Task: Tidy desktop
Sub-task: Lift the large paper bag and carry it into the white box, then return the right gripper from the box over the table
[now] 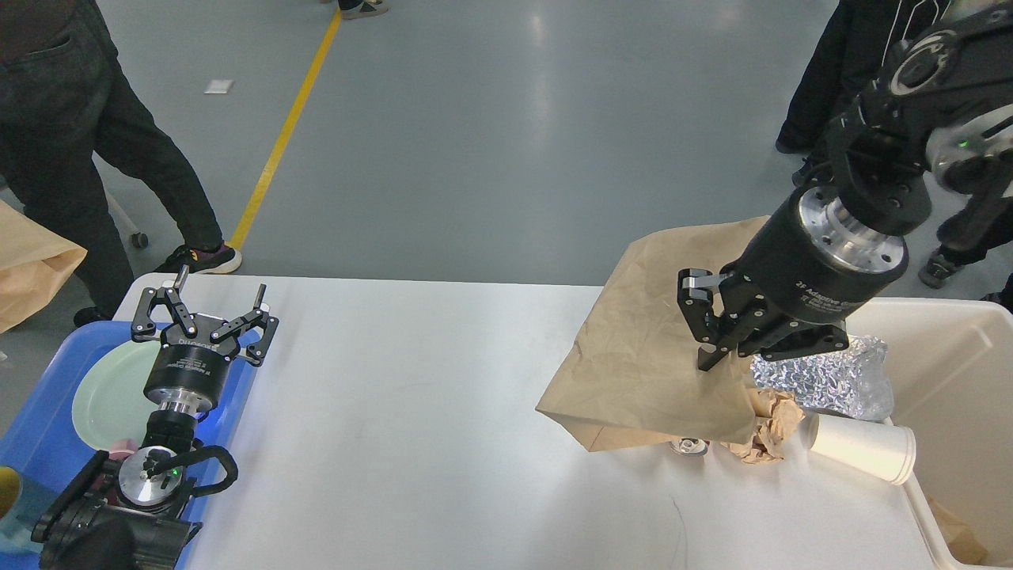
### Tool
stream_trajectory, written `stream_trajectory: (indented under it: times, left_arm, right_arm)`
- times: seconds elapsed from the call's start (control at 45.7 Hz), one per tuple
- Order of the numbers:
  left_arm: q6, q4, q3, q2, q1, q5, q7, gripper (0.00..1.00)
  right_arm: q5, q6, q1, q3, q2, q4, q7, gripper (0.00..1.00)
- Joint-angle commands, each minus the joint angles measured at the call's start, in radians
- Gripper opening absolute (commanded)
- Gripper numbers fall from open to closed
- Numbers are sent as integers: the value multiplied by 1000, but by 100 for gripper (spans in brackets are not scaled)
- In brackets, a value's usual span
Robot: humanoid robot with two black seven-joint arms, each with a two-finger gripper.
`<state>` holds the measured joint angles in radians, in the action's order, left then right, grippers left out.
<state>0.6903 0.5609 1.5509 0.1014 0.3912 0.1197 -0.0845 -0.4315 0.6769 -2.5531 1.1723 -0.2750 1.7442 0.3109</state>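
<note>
Your right gripper point(707, 332) sits right of centre in the frame, its fingers pinched on the brown paper bag point(645, 348), which hangs tilted with its lower edge just above the worktop point(411, 412). That white worktop fills the lower middle of the frame, from the blue tray point(39, 443) at the lower left to the cream bin point(950, 372) at the right edge.

Below the bag you see a crumpled wad of brown paper point(764, 431) lying on the worktop, with a small round silvery item point(687, 447) just beside it, too small to identify. Crumpled foil point(823, 376) lies behind the wad, near the bin's wall. A white paper cup point(863, 450) rests on its side at the bin's near corner.

Your left gripper point(219, 305) is at the left of the frame over the tray's far edge, fingers spread wide and gripping nothing. A pale green plate point(107, 396) lies in the tray, partly hidden by that arm.

People's legs stand on the grey floor at the upper left and upper right.
</note>
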Motion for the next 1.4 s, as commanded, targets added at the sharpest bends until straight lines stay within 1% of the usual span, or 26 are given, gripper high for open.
stream_trajectory:
  times: [0.0,0.088,0.197,0.263,0.394,0.438,0.526,0.569,0.635,0.701,0.81,0.92,1.007,1.117,1.27,1.38]
  left_arm:
    - [0,1,0,0,0,0,0,96]
    - [0,1,0,0,0,0,0,96]
    - [0,1,0,-2,0,0,0,96]
    - [0,1,0,-2,0,0,0,96]
    - [0,1,0,-2,0,0,0,96]
    - [0,1,0,-2,0,0,0,96]
    - [0,1,0,-2,0,0,0,96]
    - [0,-1,0,-2,0,0,0,96]
    - [0,1,0,-2,0,0,0,96]
    - [0,1,0,-2,0,0,0,96]
    - [0,1,0,-2,0,0,0,96]
    - [0,1,0,-2,0,0,0,96]
    - [0,-1,0,-2,0,0,0,96]
    - [0,-1,0,-2,0,0,0,96]
    - [0,-1,0,-2,0,0,0,96]
    - [0,1,0,0,0,0,0,96]
  right_arm:
    - [0,-5,-3,23,-3,-2,-1,0]
    - [-1,-20,-1,88,-4,-14,-1,0]
    - [-3,-76,11,252,-41,-58,-3,0]
    - [2,-106,34,343,-75,-101,-6,0]
    - [40,-131,66,512,-88,-199,-24,0]
    - [65,-132,88,544,-107,-235,-42,0]
    - [95,-148,137,596,-136,-281,-114,0]
    - [106,-168,168,636,-141,-304,-139,0]
    - [112,-220,226,679,-173,-344,-153,0]
    - [112,-287,315,682,-260,-403,-153,0]
    - [119,-419,511,624,-407,-544,-153,0]
    - [119,-572,727,495,-499,-623,-153,0]
    - [122,-672,894,408,-535,-687,-153,0]
    - [120,-711,1114,284,-537,-850,-154,0]
    - [120,-720,1468,28,-514,-1104,-154,0]
    - [120,-720,1684,-104,-428,-1297,-154,0]
